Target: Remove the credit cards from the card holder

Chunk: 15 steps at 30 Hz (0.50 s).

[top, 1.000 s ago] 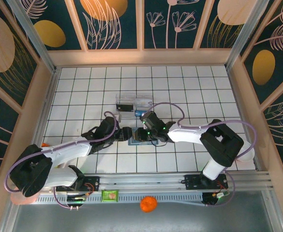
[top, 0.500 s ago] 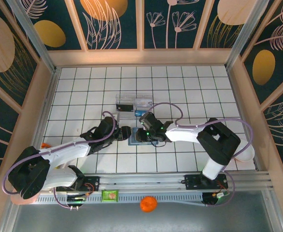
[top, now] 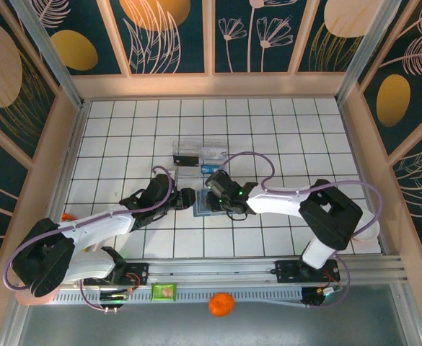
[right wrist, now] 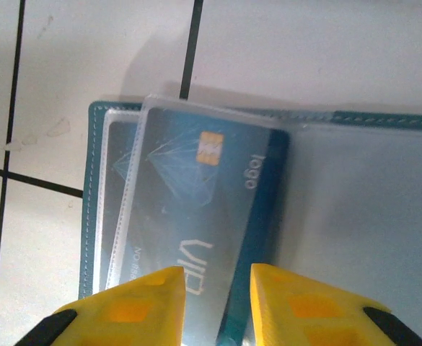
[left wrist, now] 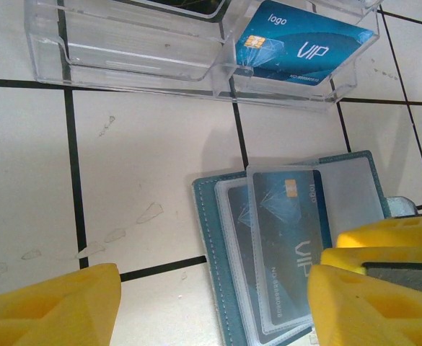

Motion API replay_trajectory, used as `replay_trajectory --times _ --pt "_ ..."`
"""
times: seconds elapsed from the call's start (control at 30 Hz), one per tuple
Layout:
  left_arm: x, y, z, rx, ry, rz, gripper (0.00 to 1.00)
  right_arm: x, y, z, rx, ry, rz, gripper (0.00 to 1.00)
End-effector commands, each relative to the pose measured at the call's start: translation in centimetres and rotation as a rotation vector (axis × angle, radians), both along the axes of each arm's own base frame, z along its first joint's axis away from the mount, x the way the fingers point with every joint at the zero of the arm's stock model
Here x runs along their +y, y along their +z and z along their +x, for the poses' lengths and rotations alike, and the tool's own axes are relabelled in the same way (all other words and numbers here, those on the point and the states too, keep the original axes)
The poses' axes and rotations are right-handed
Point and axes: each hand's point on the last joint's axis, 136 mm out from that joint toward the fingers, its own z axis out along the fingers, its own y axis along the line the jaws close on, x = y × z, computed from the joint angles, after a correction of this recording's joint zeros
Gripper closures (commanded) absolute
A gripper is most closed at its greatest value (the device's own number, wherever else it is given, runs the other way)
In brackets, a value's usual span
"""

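top external view: the card holder lies opened flat on the white tiled worktop, between the left fingers and the right fingers, on the near side of a clear tray. left wrist view: the left fingers are spread wide, with the holder's open panel seen between them and nothing pinched. a bright blue card lies in the right-hand compartment of the tray. right wrist view: a second card, blue with a gold chip, sits inside a clear sleeve of the holder. the right fingers stand a narrow gap apart over that card's lower edge, nothing pinched between them; whether the tips touch the sleeve cannot be told.
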Motion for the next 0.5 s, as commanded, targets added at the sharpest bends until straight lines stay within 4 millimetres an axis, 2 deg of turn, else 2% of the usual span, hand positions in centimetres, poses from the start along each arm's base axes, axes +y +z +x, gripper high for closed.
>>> replay_trajectory --times 0.0,0.13,0.23,0.33,0.47 --pt "0.4 -0.7 -0.2 0.017 -0.008 0.026 0.32 -0.7 1.3 0.6 -0.052 -0.039 -0.018 0.69" --pt "0.0 -0.4 -0.1 0.016 -0.018 0.014 0.32 -0.1 1.7 0.5 -0.057 0.009 0.024 0.69" --pt "-0.4 -0.1 -0.1 0.011 -0.031 0.002 0.33 -0.6 1.6 1.0 -0.041 -0.003 0.025 0.72" --pt "-1.5 0.0 -0.3 0.015 -0.078 -0.038 0.43 -0.7 2.5 1.4 -0.026 0.014 0.113 0.78" --pt "-3.3 -0.2 -0.2 0.037 -0.135 -0.078 0.52 -0.1 4.7 1.3 -0.001 0.116 0.303 0.78"
